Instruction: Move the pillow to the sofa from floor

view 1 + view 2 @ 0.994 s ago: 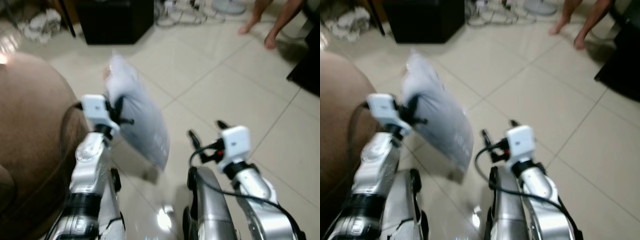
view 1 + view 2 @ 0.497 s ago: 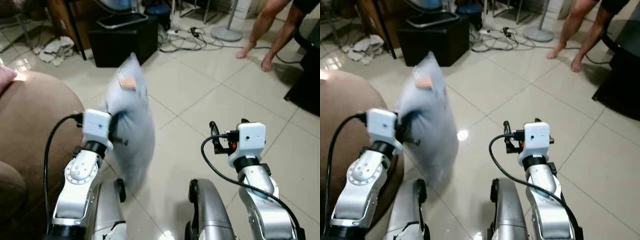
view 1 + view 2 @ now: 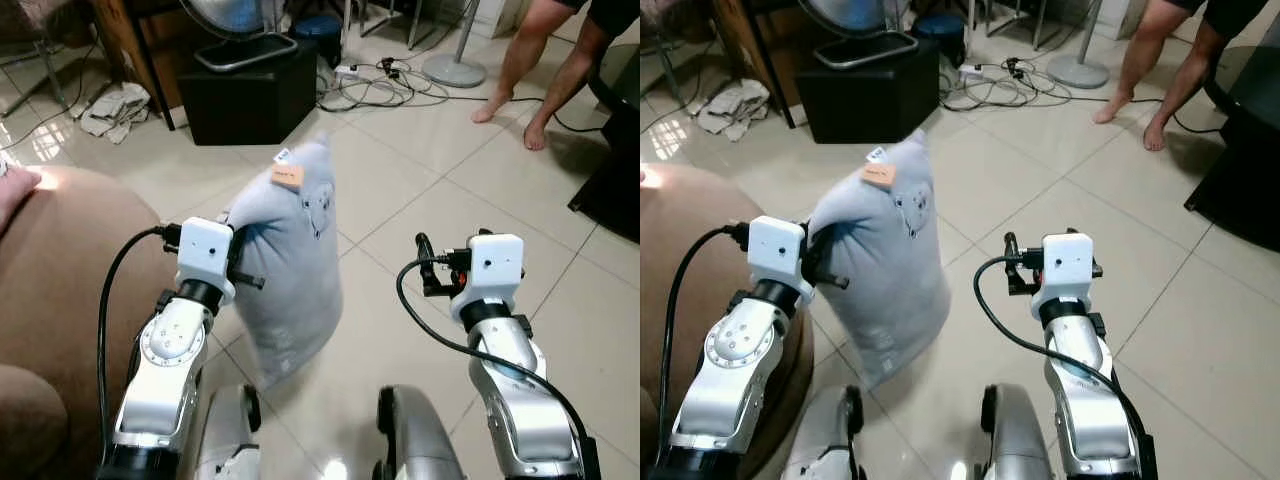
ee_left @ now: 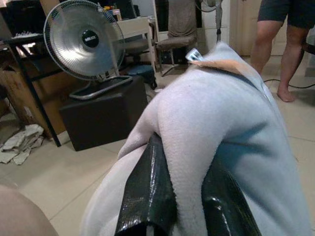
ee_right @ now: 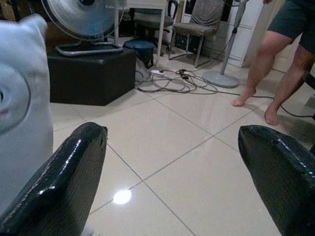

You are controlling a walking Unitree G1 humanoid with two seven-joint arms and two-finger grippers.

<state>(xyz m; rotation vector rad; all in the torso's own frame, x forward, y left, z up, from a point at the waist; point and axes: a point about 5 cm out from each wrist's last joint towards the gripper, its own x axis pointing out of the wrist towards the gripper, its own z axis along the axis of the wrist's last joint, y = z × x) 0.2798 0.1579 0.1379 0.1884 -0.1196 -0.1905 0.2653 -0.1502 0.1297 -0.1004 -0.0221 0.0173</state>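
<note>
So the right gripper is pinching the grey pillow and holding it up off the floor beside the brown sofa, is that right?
Not quite: the left gripper pinches the grey pillow, as the left wrist view shows. The right gripper is open. It does hang off the floor beside the brown sofa.

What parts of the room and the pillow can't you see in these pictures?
- Person: head views cut off everything above the legs.
- Pillow: its far side is hidden; the tag's writing is too small.
- Sofa: mostly cut off by the left edge.
- Left gripper: fingertips buried in pillow fabric.
</note>
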